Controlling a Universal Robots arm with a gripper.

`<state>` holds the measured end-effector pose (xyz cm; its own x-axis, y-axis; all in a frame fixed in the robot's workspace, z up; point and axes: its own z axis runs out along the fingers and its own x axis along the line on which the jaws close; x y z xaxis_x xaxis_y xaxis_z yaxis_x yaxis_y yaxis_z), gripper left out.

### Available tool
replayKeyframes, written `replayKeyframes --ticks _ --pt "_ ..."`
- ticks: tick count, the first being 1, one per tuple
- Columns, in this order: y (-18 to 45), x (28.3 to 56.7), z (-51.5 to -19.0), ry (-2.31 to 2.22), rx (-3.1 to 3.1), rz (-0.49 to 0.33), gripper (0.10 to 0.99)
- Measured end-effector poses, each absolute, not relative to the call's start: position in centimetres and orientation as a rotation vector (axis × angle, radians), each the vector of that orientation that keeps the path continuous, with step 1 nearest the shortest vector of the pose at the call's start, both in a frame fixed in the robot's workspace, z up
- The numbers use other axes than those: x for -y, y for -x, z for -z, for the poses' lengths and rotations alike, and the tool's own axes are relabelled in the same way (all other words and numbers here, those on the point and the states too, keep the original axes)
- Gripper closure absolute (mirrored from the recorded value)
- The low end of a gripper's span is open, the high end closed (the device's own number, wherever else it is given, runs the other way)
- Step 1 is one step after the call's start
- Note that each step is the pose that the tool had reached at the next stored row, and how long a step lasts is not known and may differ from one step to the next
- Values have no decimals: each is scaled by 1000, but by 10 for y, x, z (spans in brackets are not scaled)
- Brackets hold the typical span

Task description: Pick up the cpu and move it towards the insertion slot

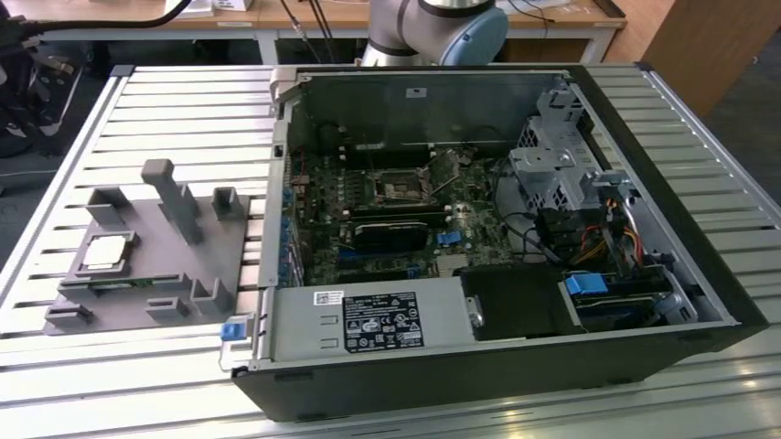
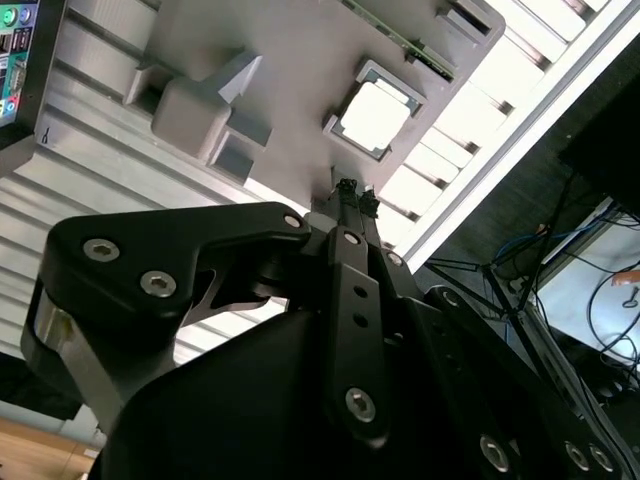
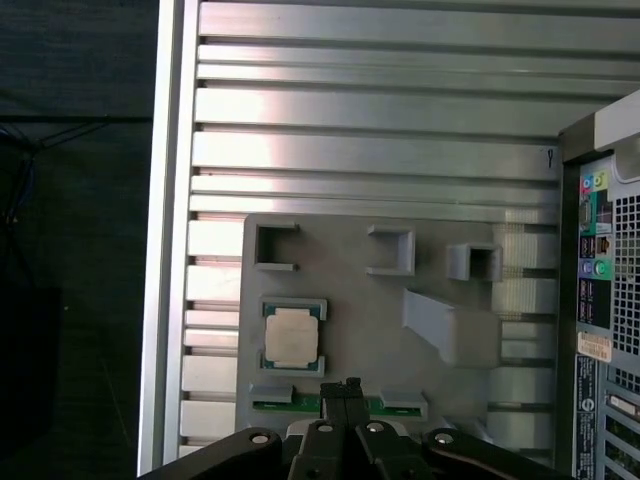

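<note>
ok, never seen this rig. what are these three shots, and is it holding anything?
One robot arm with a gripper. The exterior view comes from a camera off the arm; both wrist views ride on it, looking past the gripper. On the slatted metal table stand an open computer case and a grey plastic fixture. The cpu lies in a recess of that fixture; the insertion slot sits on the motherboard inside the case. The gripper is shut, holds nothing, and hovers near the cpu.
</note>
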<state>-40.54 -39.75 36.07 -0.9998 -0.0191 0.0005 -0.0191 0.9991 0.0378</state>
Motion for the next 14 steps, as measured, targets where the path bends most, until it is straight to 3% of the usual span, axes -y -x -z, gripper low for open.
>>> replayKeyframes --ticks 14 --pt "408 397 -355 -30 3140 59 980"
